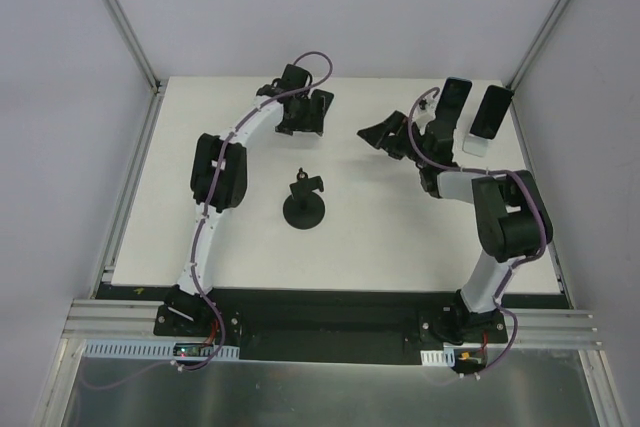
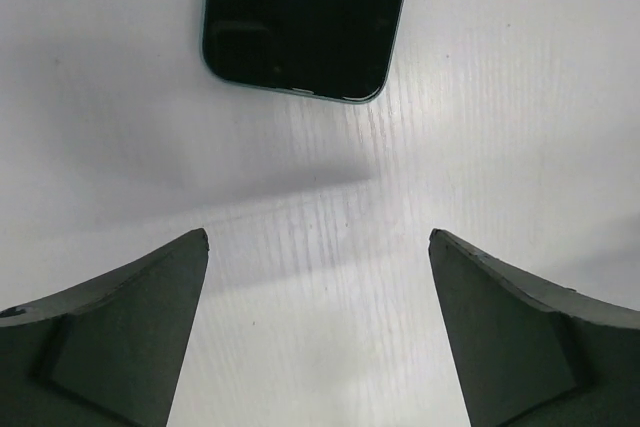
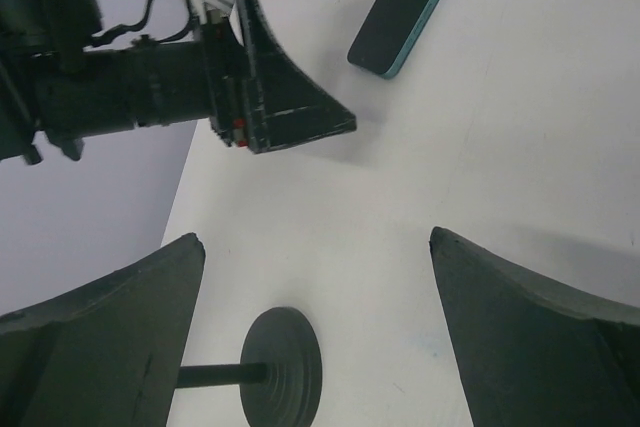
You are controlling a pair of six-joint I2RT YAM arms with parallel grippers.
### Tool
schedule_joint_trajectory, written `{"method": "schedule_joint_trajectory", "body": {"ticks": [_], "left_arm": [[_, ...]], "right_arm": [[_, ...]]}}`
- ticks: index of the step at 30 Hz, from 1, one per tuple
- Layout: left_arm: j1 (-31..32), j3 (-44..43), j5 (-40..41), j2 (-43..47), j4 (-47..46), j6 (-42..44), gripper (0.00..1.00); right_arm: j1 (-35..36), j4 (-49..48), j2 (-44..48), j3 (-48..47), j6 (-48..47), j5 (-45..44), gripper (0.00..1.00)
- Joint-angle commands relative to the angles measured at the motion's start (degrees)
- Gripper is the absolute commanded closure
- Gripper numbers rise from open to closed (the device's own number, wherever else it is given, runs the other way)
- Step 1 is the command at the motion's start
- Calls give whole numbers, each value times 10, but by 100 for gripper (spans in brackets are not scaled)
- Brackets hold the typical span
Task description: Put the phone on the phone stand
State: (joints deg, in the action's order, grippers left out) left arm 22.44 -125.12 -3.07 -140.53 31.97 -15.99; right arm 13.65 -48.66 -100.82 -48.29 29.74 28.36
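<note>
The phone (image 2: 305,17) has a dark screen and a green rim. It lies flat on the white table just ahead of my left gripper (image 2: 318,237), which is open and empty above bare table. The phone's edge also shows in the right wrist view (image 3: 405,7). In the top view I cannot tell it apart from my left gripper (image 1: 315,115). The black phone stand (image 1: 303,205), a round base with a post, stands mid-table; its base shows in the right wrist view (image 3: 282,367). My right gripper (image 1: 382,135) (image 3: 315,237) is open and empty, right of the stand.
Two dark slab-like objects (image 1: 455,105) (image 1: 492,112) stand at the back right of the table, behind my right arm. My left gripper's finger (image 3: 285,107) shows in the right wrist view. Metal frame posts (image 1: 120,17) rise at the table's back corners.
</note>
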Motion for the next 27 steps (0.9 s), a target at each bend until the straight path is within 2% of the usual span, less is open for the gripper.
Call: {"method": "schedule_joint_trajectory", "body": {"ticks": [1,5,6,11,14,17,20,23,26,27], "left_arm": [[-34,38,-77,96,-30,-19,11],[-69,53,-120,98,-78,-62,21],[-81,46,-125,91,-88,-78,25],[-102,6,-148,36,-161,-125,29],[-107,-9,-163,6,-213,-156,33],[-110,-15,-179,-18,-261,-191,36],[-114,-17,-178,-39,-294,-213,44],[-119,-17,-172,-54,-313,-228,42],[-121,-21,-181,-68,-319,-237,28],[-121,-22,-185,-70,-318,-239,27]], "right_arm": [[19,4,-67,-86,35,3,2],[28,47,-149,-176,115,2,6],[34,52,-166,-200,127,8,11],[45,174,-235,-331,138,-26,12],[45,215,-273,-411,160,-33,14],[50,256,-314,-491,164,-35,20],[52,291,-340,-525,166,-57,25],[55,304,-371,-554,168,-66,33],[59,337,-409,-618,166,-56,34],[61,342,-423,-640,167,-56,34]]}}
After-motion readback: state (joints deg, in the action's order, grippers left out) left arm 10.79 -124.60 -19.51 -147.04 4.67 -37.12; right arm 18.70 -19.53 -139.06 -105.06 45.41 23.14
